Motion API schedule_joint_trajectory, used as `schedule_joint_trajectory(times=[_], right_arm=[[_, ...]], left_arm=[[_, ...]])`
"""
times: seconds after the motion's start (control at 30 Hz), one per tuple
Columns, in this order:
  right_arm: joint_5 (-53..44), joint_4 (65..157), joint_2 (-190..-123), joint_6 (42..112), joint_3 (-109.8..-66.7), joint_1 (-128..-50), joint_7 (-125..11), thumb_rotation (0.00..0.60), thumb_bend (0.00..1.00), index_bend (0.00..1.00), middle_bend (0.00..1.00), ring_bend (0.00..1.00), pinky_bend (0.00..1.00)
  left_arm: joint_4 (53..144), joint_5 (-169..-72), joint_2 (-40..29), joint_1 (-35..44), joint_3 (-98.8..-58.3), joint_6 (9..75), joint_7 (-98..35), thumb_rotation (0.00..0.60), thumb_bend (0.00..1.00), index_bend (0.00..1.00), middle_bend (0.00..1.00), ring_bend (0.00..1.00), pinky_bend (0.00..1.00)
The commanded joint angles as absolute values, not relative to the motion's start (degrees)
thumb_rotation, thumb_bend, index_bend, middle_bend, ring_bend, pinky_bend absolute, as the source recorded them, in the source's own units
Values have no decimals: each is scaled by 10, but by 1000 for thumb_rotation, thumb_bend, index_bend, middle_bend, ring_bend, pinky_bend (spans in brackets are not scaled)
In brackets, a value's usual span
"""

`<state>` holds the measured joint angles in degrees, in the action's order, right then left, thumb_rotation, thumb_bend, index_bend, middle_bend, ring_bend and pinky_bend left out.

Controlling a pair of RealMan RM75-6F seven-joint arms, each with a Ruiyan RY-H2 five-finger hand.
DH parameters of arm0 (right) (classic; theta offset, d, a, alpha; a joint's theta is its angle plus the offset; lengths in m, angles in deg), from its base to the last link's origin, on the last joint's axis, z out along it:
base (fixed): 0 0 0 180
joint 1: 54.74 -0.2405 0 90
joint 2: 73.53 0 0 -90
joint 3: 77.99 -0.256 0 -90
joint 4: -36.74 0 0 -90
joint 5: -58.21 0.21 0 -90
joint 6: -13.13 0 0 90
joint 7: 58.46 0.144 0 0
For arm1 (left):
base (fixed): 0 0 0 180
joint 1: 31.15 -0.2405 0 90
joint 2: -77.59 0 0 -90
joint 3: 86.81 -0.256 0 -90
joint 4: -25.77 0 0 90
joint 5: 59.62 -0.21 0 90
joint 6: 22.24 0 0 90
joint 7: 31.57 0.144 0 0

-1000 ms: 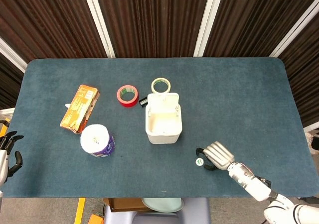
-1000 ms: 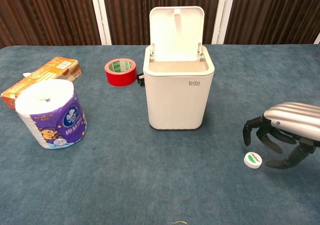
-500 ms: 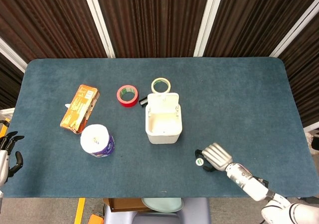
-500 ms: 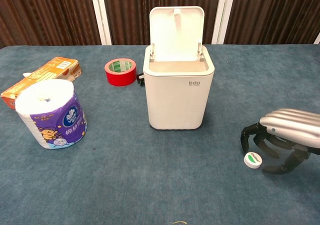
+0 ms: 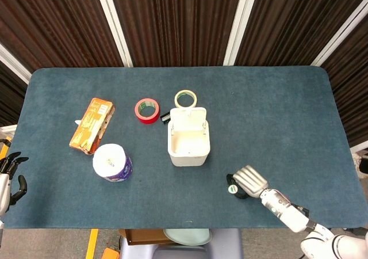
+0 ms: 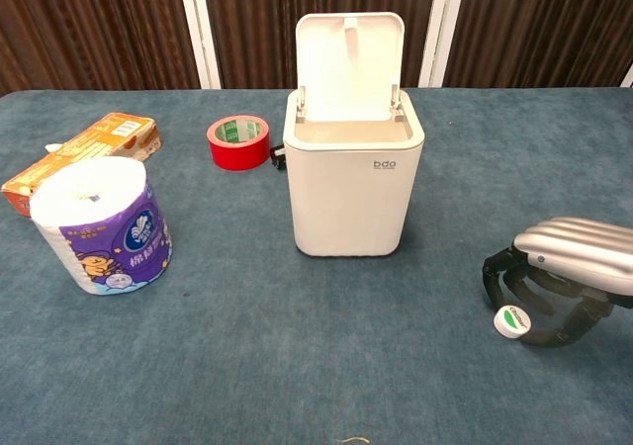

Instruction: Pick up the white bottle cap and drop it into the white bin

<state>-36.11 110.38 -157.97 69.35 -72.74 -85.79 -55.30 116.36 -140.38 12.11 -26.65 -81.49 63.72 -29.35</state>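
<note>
The white bottle cap [image 6: 511,320] with a green label lies tilted at table level near the front right, inside the curl of my right hand [image 6: 569,267]. The fingers and thumb close around it and pinch it. From the head view the cap [image 5: 232,187] peeks out at the left side of the right hand [image 5: 250,179]. The white bin [image 6: 356,198] stands mid-table with its lid flipped up, to the left of and beyond the hand; its open top [image 5: 188,149] shows from above. My left hand [image 5: 8,181] hangs off the table's left edge, fingers apart, holding nothing.
A toilet paper roll [image 6: 99,225] stands front left, with an orange box [image 6: 84,153] behind it. A red tape roll [image 6: 237,141] lies left of the bin. A pale tape ring [image 5: 186,99] and a small black object [image 5: 165,117] lie behind the bin.
My right hand has lowered and its fingers have curled shut around the cap, which has shifted slightly right and tipped. The left hand has not moved.
</note>
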Motion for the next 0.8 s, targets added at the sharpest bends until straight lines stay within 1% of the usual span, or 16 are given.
schedule_joint_trajectory(times=[0.03,0.17,0.3,0.37,0.47,0.57,0.6,0.67,0.8], right_arm=[[-360,1103,-1579,699,-727,-856,-550,600,350,732,838,894,1000],[-365,1111,-1570,726,-731,-850,-540,600,350,733,839,894,1000],[-384,1146,-1540,794,-744,-838,-530,600,350,733,838,894,1000],[-389,1162,-1527,816,-748,-833,-531,600,350,733,838,894,1000],[-392,1169,-1521,826,-751,-831,-534,600,350,733,839,894,1000],[-398,1219,-1482,873,-767,-820,-561,600,350,733,839,894,1000],[-398,1251,-1460,901,-786,-816,-582,600,350,733,839,894,1000],[-387,1296,-1435,900,-800,-818,-609,600,350,733,839,894,1000],[-358,1344,-1418,876,-831,-836,-638,600,351,733,839,894,1000]], left_arm=[[1164,-1404,121,-266,-815,636,-293,600,692,258,158,181,259],[1164,-1405,121,-266,-816,636,-291,600,692,258,158,181,259],[1164,-1403,120,-265,-815,635,-289,600,692,258,158,181,259],[1164,-1402,120,-265,-815,635,-289,600,692,258,158,181,259],[1164,-1402,120,-265,-815,634,-289,600,692,258,158,181,259],[1165,-1402,120,-265,-816,633,-287,600,691,258,158,181,259],[1165,-1404,119,-264,-817,633,-284,600,691,258,158,181,259],[1166,-1404,119,-264,-817,632,-281,600,692,258,158,181,260],[1166,-1403,118,-262,-818,628,-277,600,692,258,158,181,259]])
